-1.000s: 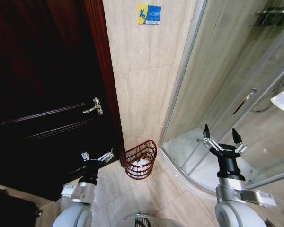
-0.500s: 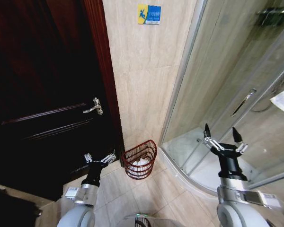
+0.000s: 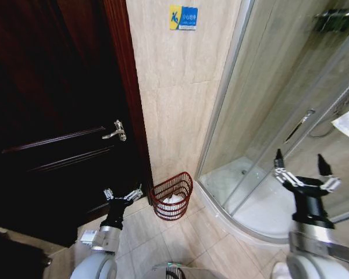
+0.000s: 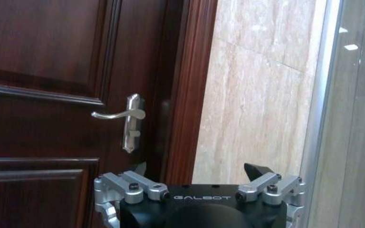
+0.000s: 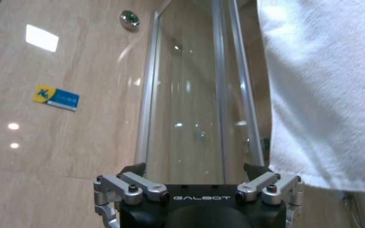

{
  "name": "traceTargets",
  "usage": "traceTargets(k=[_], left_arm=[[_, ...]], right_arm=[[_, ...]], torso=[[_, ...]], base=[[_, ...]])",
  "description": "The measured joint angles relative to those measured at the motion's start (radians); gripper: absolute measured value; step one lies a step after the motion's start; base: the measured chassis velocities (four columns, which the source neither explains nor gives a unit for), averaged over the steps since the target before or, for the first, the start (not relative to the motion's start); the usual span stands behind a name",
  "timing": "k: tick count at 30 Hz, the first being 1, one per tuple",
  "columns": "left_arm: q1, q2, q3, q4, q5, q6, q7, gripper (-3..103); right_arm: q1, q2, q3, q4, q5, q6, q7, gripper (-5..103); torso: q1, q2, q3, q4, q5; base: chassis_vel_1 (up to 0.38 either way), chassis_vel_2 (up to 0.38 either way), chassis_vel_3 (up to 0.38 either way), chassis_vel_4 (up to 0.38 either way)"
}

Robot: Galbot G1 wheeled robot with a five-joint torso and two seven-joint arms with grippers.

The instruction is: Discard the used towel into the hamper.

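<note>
Floor-level, the hamper [image 3: 173, 196] sits just beside the spread, empty left claw [image 3: 123, 194].

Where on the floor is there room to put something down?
Bare tile lies in front of the hamper, between the dark door and the curved shower curb. The corner behind the hamper is tight against the wall. The open left gripper hangs by the door, the open right gripper before the shower glass.

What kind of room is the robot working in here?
Most likely a bathroom, perhaps in a hotel: a curved glass shower enclosure stands on the right, a white towel hangs by it, and a small wire hamper sits on the tiled floor beside a dark wooden door.
</note>
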Motion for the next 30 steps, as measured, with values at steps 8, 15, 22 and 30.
traceTargets(k=[8,15,22,30], left_arm=[[0.000,0.000,0.000,0.001,-0.001,0.000,0.000,100],[0.000,0.000,0.000,0.001,-0.001,0.000,0.000,100],[0.000,0.000,0.000,0.001,-0.001,0.000,0.000,100],[0.000,0.001,0.000,0.001,-0.001,0.000,0.000,100]], right_arm=[[-0.012,-0.088,0.171,0.000,0.142,-0.002,-0.022,100],[-0.012,-0.176,0.343,0.000,0.317,-0.044,-0.021,100],[-0.014,-0.165,0.350,0.000,0.327,-0.052,-0.020,100],[-0.014,-0.166,0.354,-0.001,0.322,-0.052,-0.020,100]], torso=[[0.000,0.000,0.000,0.0000,0.0000],[0.000,0.000,0.000,0.0000,-0.0002],[0.000,0.000,0.000,-0.0001,-0.0001],[0.000,0.000,0.000,0.0000,-0.0003]], base=[[0.000,0.000,0.000,0.000],[0.000,0.000,0.000,0.000],[0.000,0.000,0.000,0.000],[0.000,0.000,0.000,0.000]])
